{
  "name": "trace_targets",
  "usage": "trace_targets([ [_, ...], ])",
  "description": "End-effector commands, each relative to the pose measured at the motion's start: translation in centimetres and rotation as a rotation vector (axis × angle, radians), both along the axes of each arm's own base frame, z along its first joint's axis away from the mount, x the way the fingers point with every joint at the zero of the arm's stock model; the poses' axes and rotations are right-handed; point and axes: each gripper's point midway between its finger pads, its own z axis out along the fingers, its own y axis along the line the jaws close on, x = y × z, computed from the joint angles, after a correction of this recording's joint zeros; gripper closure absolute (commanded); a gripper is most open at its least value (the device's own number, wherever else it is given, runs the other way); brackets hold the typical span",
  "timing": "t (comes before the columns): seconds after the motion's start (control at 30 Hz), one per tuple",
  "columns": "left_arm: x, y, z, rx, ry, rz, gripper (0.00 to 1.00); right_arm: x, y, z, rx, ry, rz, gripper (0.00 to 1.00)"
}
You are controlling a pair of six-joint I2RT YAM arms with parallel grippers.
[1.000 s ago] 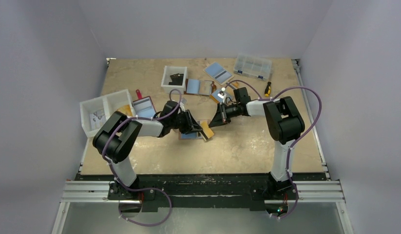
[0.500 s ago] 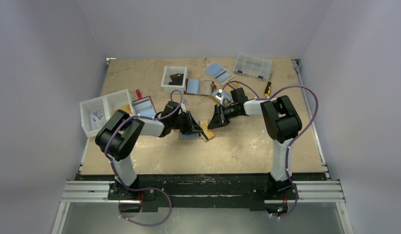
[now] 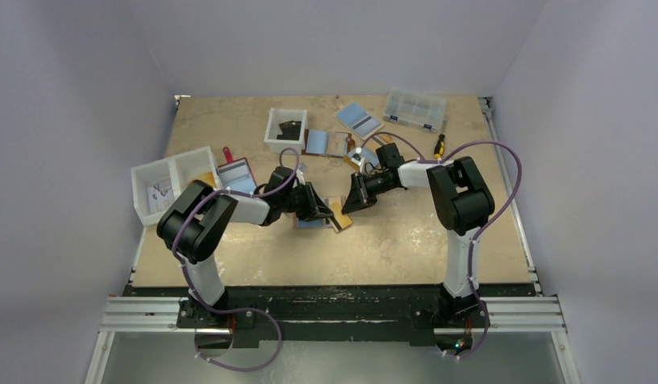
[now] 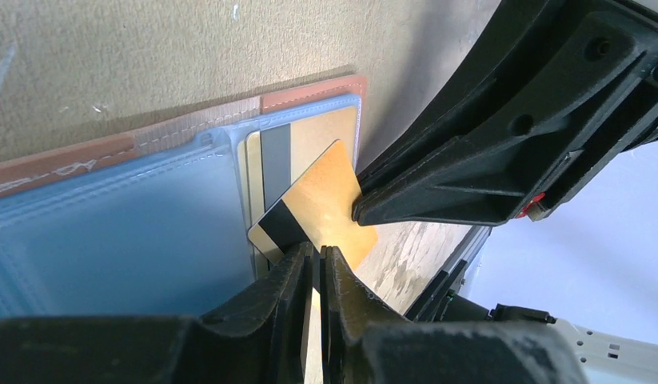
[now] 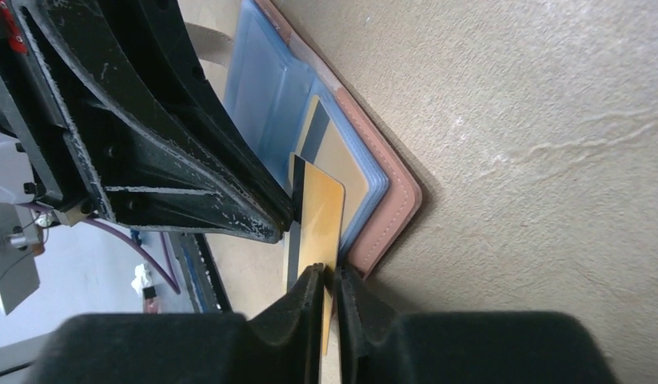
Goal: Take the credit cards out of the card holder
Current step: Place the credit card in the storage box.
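Note:
The card holder (image 3: 311, 223) lies open mid-table, with a tan-pink leather edge (image 4: 309, 90) and blue clear sleeves (image 5: 265, 96). A gold credit card with a black stripe (image 4: 329, 200) stands out of its right sleeve and also shows in the right wrist view (image 5: 321, 212). My left gripper (image 4: 318, 258) is shut on that card's striped end. My right gripper (image 5: 331, 278) is shut on its opposite edge. The two meet over the holder in the top view, left gripper (image 3: 327, 213) and right gripper (image 3: 347, 206). A second gold card with a grey stripe (image 4: 305, 136) sits in the sleeve. No light blue or dark grey card shows.
A small white bin (image 3: 285, 128) and a clear organiser box (image 3: 415, 109) stand at the back. A two-part white bin (image 3: 172, 182) is at the left. Other blue-sleeved holders (image 3: 358, 118) (image 3: 237, 174) and a screwdriver (image 3: 439, 146) lie around.
My right arm has shifted slightly left toward the holder. Both grippers stay at the gold card. The holder has not moved.

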Motion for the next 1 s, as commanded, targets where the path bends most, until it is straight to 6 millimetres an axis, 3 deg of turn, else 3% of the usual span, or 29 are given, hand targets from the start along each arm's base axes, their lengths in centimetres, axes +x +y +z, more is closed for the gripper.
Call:
trace_targets([
  [0.0,-0.7,0.5,-1.9,0.040,0.040,0.013,0.85,0.3,0.2,0.6,-0.006,-0.035,0.021,0.88],
  [0.07,-0.6,0.3,-1.6,0.035,0.035,0.013,0.83,0.2,0.4,1.0,0.011,-0.030,0.027,1.00],
  [0.13,-0.3,0.3,-1.0,0.031,0.023,0.017,0.78,0.2,0.5,1.6,0.034,-0.036,0.036,1.00],
  [0.3,0.4,0.8,1.3,0.029,-0.040,0.040,0.45,0.8,-0.2,2.9,0.082,-0.066,0.038,1.00],
  [0.4,0.8,1.4,3.0,0.014,-0.082,0.058,0.34,0.9,-0.5,3.4,0.111,-0.072,0.045,1.00],
  [0.6,1.0,2.4,5.4,-0.056,-0.132,0.091,0.31,0.7,-0.6,4.8,0.176,-0.101,0.085,1.00],
  [0.97,0.5,2.4,9.3,-0.125,-0.276,0.055,0.33,-0.2,-0.5,9.5,0.332,-0.154,0.144,1.00],
])
